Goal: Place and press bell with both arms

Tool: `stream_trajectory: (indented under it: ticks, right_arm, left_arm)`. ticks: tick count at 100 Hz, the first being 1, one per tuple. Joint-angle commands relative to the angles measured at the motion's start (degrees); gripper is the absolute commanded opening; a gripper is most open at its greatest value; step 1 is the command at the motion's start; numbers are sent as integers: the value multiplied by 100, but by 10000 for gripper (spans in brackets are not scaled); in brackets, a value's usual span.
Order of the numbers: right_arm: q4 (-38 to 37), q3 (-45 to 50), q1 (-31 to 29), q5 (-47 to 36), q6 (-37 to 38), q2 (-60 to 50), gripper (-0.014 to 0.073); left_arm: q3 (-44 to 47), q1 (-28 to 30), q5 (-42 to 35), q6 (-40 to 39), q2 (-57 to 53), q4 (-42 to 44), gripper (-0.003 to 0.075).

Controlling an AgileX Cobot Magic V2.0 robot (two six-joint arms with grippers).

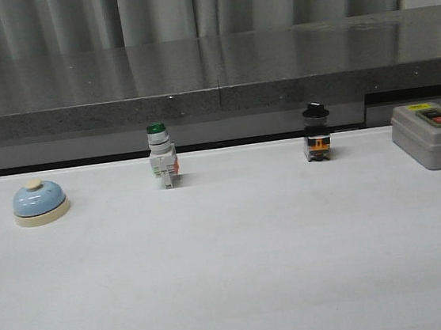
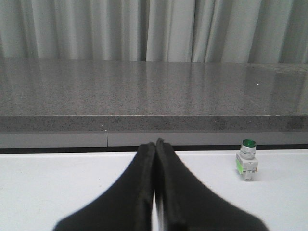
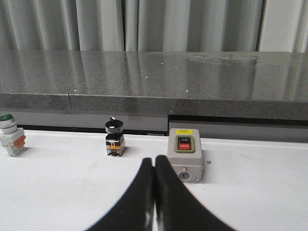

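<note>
The bell (image 1: 40, 201), a light-blue dome on a cream base with a cream button, stands on the white table at the far left in the front view. It does not show in either wrist view. Neither arm shows in the front view. My left gripper (image 2: 155, 142) is shut and empty, its black fingers pressed together high over the table. My right gripper (image 3: 154, 160) is shut and empty too, high over the table, well back from the grey box.
A green-capped white switch (image 1: 161, 156) stands mid-left, also in the left wrist view (image 2: 248, 159) and right wrist view (image 3: 9, 135). A black-knob switch (image 1: 317, 133) stands mid-right. A grey box with red button (image 1: 431, 135) sits far right. A dark stone ledge (image 1: 211, 78) runs behind.
</note>
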Motion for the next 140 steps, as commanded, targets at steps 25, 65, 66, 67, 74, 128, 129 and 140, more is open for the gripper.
stream_trajectory:
  ticks: [25,65,66,67,74,128,129,140]
  right_arm:
    - [-18,-81,-32,-473,-7,-110,-69]
    - [-18,-81,-32,-473,-7,-110,-69]
    - [-18,-81,-32,-473,-7,-110,-69]
    - [-18,-81,-32,-473,-7,-110,-69]
    - [-18,-81,-32,-473,-7,-110,-69]
    - [-18,-81,-32,-473,-7,-110,-69]
    - [-18,-81,-32,-473,-7,-110,-69]
    - [-18,-81,-32,-473,-7,-110,-69]
  left_arm:
    - [-2274,8,1697,-49,2217,-34,-20]
    - [-3271,8,2181,-49,4117,-42,-20]
    - [-3271,8,2181,-49,4148,-42,-20]
    - [-3271,8,2181,-49,4163,-42,-20]
    - [-3271,8,2181,-49,4294,-42,-20]
    - [-3271,8,2158,3,4509,-13,674]
    - [-3271,8,2158,3,4509,-13,682]
    - [-3271,8,2158,3,4509,-13,692]
